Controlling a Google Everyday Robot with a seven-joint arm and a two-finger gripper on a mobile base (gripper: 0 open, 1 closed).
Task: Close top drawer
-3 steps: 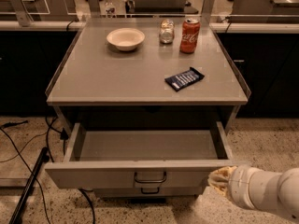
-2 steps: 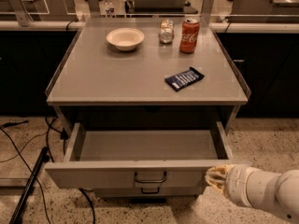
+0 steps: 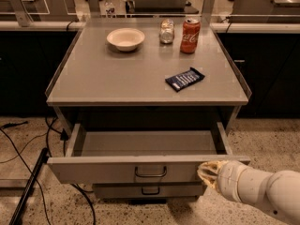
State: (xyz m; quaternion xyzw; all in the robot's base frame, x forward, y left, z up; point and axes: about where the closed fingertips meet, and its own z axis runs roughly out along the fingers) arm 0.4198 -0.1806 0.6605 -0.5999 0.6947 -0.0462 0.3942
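Observation:
The top drawer (image 3: 117,170) is a wide, shallow grey metal drawer pulled far out from under the grey table top (image 3: 140,74). Its inside is empty. Its flat front carries one small dark loop handle (image 3: 150,172) at the centre. My gripper (image 3: 206,171) comes in from the lower right on a white arm and sits against the right end of the drawer front, just below its top edge. A narrower grey drawer (image 3: 150,190) sits shut below.
On the table top stand a white bowl (image 3: 125,38), a metal can (image 3: 166,32), a red soda can (image 3: 190,29) and a dark blue snack bar (image 3: 184,79). Black cables (image 3: 28,172) trail on the speckled floor at the left. Dark cabinets flank the table.
My gripper has moved forward with the drawer front, staying against its right end. The drawer has moved slightly further in.

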